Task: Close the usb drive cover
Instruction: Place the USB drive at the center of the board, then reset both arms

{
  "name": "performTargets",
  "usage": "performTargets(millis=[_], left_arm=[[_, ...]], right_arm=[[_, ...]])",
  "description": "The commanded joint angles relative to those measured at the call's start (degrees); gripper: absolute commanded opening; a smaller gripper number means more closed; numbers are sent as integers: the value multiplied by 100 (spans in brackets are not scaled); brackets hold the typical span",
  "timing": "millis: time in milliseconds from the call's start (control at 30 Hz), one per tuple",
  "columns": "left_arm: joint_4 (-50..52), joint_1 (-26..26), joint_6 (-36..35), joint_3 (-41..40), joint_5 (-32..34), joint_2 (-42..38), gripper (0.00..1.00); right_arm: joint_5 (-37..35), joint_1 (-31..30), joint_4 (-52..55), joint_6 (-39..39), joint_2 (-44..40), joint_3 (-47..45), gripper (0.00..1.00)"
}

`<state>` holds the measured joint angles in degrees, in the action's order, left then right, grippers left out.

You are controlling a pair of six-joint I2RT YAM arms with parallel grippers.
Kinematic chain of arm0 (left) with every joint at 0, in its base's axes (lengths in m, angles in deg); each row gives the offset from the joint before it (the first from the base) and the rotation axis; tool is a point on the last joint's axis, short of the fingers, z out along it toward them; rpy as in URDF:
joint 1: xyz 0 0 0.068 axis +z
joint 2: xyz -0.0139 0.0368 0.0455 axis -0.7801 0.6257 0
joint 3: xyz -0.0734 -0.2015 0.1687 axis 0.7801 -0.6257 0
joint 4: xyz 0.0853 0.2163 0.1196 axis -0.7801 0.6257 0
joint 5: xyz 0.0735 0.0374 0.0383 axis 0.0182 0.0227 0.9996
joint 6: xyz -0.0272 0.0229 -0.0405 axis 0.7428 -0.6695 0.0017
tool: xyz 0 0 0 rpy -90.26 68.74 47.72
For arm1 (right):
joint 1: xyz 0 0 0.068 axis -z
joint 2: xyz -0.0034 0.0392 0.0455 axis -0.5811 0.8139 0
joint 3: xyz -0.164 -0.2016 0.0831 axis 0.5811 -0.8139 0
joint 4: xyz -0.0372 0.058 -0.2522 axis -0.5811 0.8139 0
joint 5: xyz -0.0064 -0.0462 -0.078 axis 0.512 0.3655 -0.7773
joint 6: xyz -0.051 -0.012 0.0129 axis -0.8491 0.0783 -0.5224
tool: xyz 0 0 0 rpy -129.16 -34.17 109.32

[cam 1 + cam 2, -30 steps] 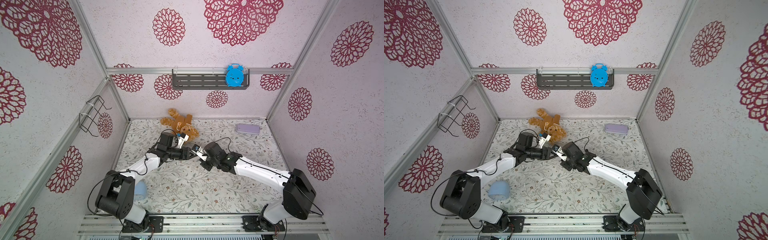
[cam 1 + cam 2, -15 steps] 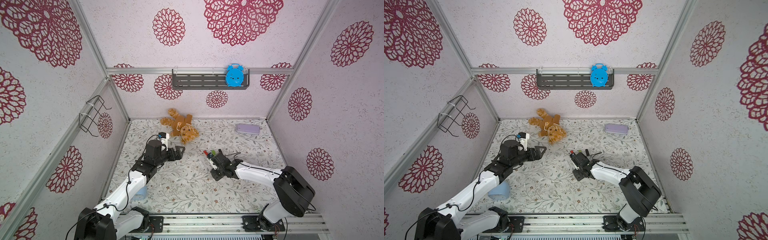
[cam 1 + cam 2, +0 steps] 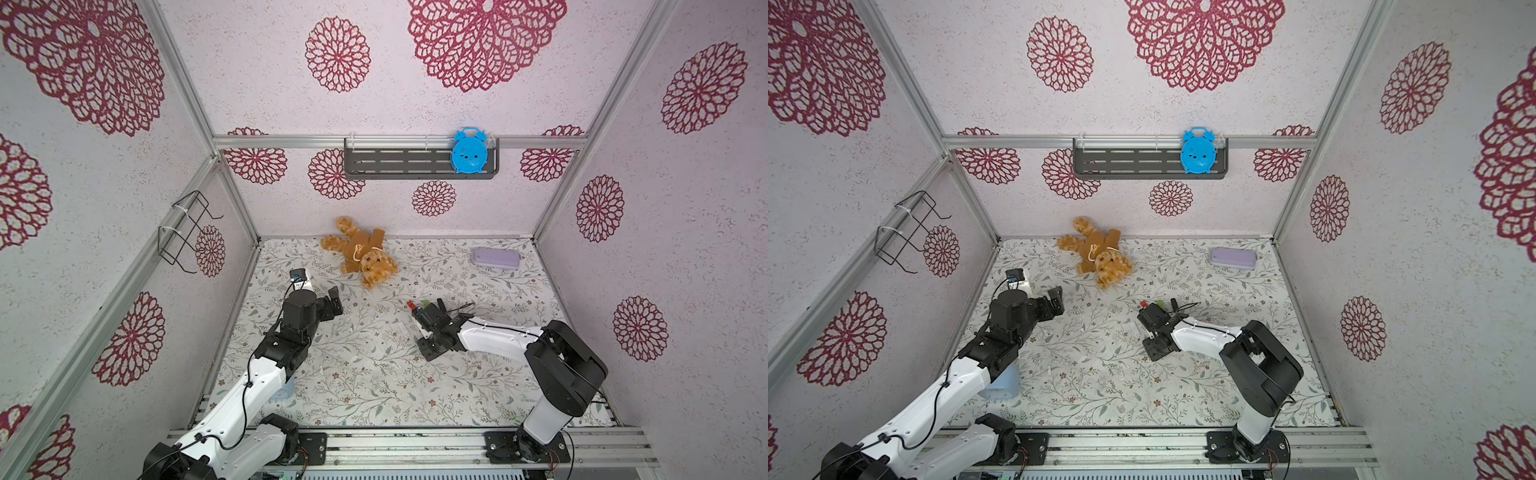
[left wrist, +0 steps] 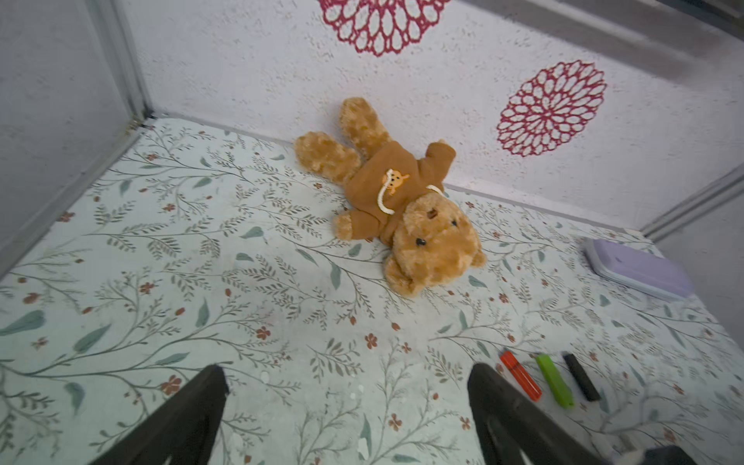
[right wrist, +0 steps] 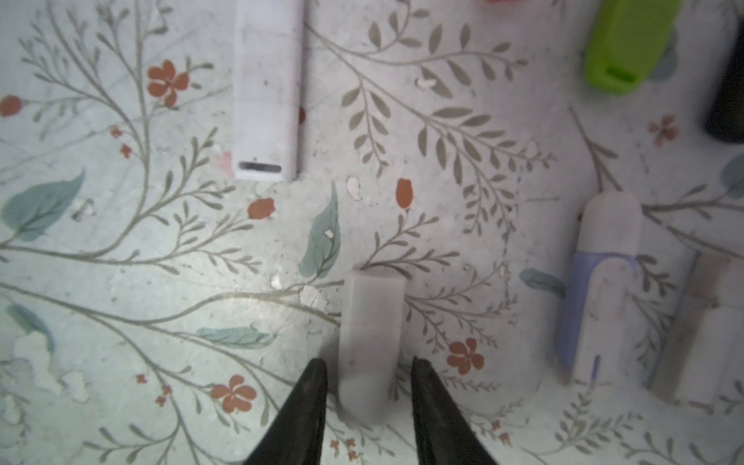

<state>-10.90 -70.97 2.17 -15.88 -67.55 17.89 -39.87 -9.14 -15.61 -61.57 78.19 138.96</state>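
The left gripper (image 4: 346, 378) hovers over the left of the table (image 3: 365, 374), fingers spread wide and holding nothing. Right of centre, the right gripper (image 5: 368, 366) sits low. Its fingers are narrowly parted around the whitish USB drive (image 5: 372, 318), which lies flat on the table with a slight gap on each side.

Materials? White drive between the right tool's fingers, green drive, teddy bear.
White drive: likely plastic, matte, maybe slightly frosted; smooth moulded edges, no glare, though the view is blurred.
Green drive: plastic, satin; uniform colour, soft sheen, moulded slot.
Teddy bear: plush, synthetic-looking curly pile; its brown hoodie looks like soft knit fabric.
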Motion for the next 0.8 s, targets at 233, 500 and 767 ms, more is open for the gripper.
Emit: performTargets(millis=[233,500,767], left_arm=[[-158,526,-599,64,858,348,97],[-1320,1355,-1431,-482,897,924,97],[-4475,1680,-2174,-1274,347,2301,97]], right_arm=[[-584,439,448,-337,-1301,593,64],[-2881,1949,-2515,-500,-3308,-1416,96],[-1906,3578,-6710,-673,-2677,-3772,98]])
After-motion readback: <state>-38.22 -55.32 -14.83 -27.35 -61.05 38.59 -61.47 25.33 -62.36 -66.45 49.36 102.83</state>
